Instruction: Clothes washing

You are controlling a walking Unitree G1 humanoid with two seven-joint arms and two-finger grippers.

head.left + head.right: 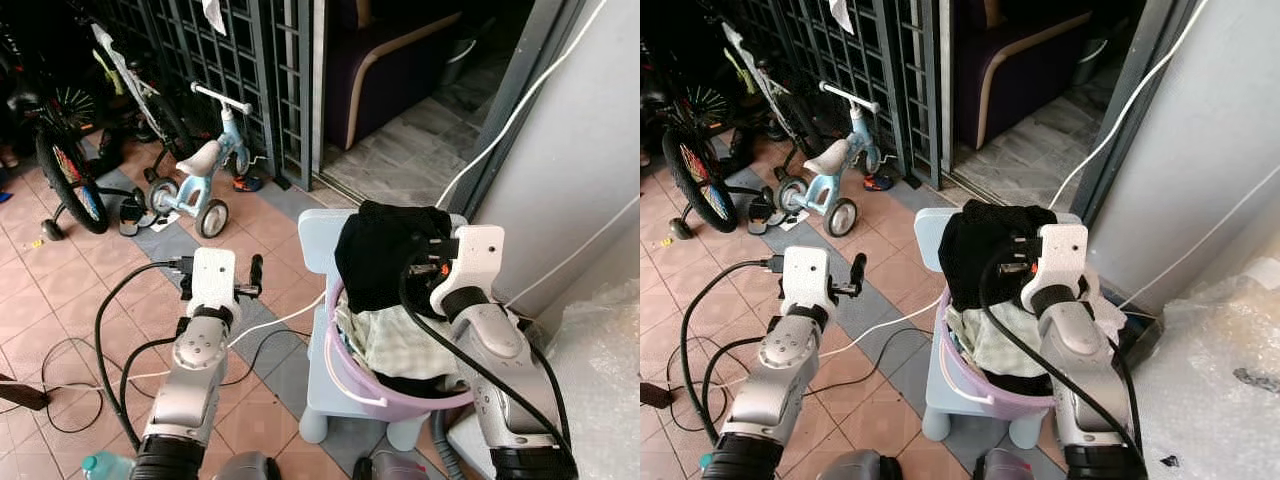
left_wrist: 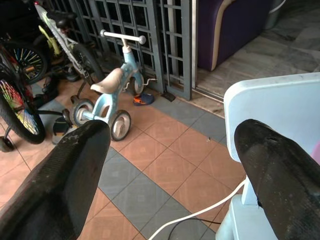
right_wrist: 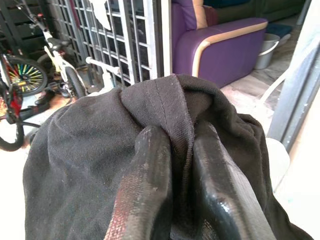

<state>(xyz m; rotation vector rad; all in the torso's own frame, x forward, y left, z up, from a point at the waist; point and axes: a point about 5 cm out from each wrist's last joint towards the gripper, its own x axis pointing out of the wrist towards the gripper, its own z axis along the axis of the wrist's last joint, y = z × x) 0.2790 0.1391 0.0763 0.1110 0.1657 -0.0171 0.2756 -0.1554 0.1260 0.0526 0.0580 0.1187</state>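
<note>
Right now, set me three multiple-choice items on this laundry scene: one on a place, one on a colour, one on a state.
1. The laundry basket stands on:
A. a pale blue chair
B. the tricycle
C. the sofa

2. The garment in the right gripper is:
A. white
B. black
C. red

3. The left gripper is:
A. shut on a cable
B. shut on cloth
C. open, holding nothing

Answers: 1 A, the chair shows beneath it. 2 B, the black garment is pinched between the fingers. 3 C, its fingers stand wide apart over the floor.
</note>
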